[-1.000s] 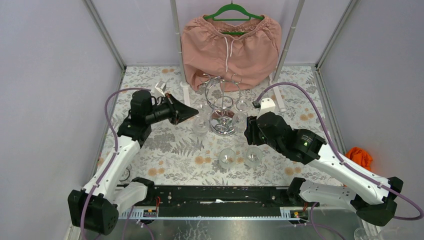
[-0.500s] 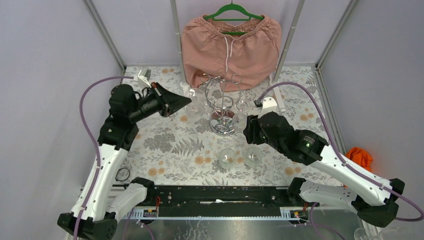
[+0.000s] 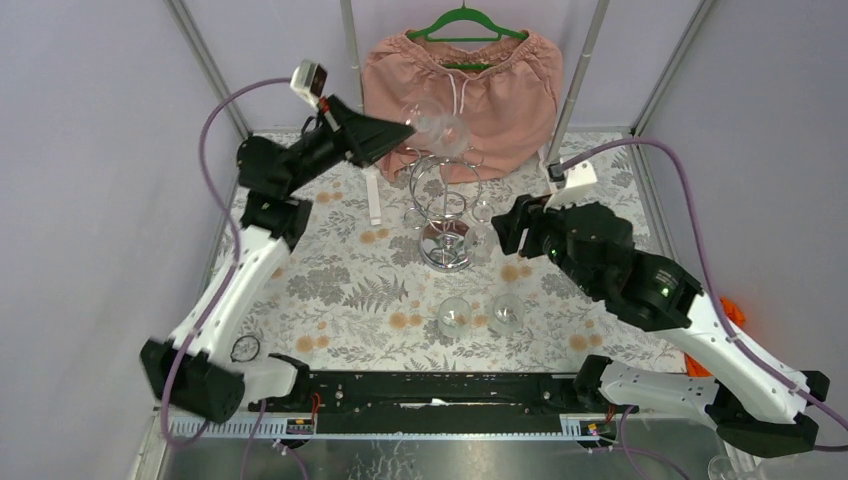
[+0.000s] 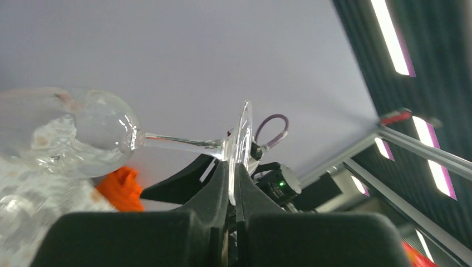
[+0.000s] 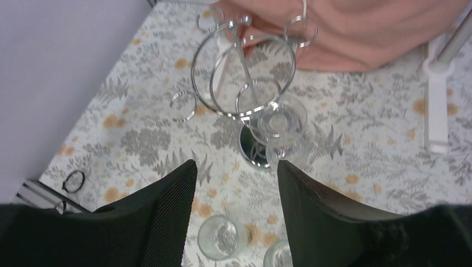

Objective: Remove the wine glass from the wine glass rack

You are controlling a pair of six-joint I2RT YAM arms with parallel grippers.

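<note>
Two glasses (image 3: pixel 453 315) upright on the table (image 3: pixel 330 290), near the front and well apart from the wine glass rack (image 3: pixel 443 200).

Up high on the left: left gripper (image 3: pixel 405 129) pinched shut on the thin edge of the foot of a wine glass (image 3: pixel 437 124), seen edge-on between the fingers (image 4: pixel 214 194) in the wrist view. Gripped by the foot, likely for being the part within reach on a glass hung bowl-down. Stem roughly upright, bowl hanging down below the foot, in front of the pink shorts (image 3: pixel 460 90) on the hanger (image 3: pixel 462 18). Clear of the rack, above it, touching none of the wire loops.

Judged as lift-off done, setting down yet to come. Risky hold: a narrow bite on a glass rim, with a long lever down to the bowl. Slow, gentle tilting called for.

On the right: right gripper (image 5: pixel 236 172) spread wide, nothing between its jaws, hovering near the rack and aimed down at it. Probably lined up for the last hanging glass (image 5: pixel 281 125), upside down on the near right side, foot caught in a loop of wire.
</note>
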